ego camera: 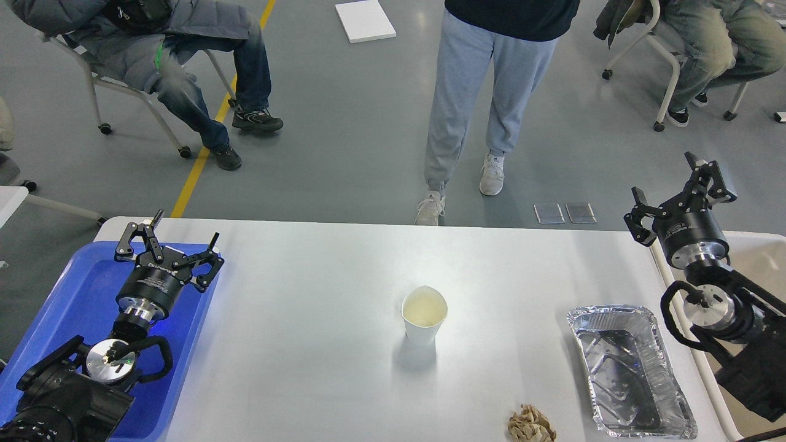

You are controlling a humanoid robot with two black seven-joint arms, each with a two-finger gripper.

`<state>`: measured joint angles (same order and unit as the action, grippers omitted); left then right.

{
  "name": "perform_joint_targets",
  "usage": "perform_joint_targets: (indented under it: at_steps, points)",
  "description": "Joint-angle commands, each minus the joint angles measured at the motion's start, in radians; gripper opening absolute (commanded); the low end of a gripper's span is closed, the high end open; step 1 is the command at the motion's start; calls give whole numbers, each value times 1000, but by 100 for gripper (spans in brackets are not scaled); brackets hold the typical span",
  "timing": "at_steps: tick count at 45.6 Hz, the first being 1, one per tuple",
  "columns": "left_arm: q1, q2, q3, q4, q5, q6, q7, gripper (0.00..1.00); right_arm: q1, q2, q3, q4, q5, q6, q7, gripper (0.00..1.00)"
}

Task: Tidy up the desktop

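Observation:
The desktop (319, 294) is a wide glossy white-grey tabletop filling the lower half of the head view. On it stand a white paper cup (424, 316) near the middle, an empty foil tray (629, 371) at the right, and a crumpled brown paper ball (531, 425) at the front edge. My left gripper (170, 240) hovers open over the blue tray (67, 307) at the table's left end, holding nothing. My right gripper (678, 190) is open above the table's right edge, also empty.
A beige bin (758, 258) sits past the table's right edge under my right arm. Beyond the far edge a person (485, 98) stands close to the table, and two others sit on chairs at the back left and right.

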<state>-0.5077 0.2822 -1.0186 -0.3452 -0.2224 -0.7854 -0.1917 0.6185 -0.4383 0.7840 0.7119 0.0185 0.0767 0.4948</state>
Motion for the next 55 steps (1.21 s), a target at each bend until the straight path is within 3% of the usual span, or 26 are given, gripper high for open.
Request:
perform_joint_targets:
  at_steps: [1, 55]
  points:
    - [0, 0, 0, 0, 0, 0, 0, 100, -2, 1, -2, 0, 0, 2, 1, 100]
    - [0, 0, 0, 2, 0, 0, 0, 100, 23, 4, -3, -9, 0, -3, 1, 100]
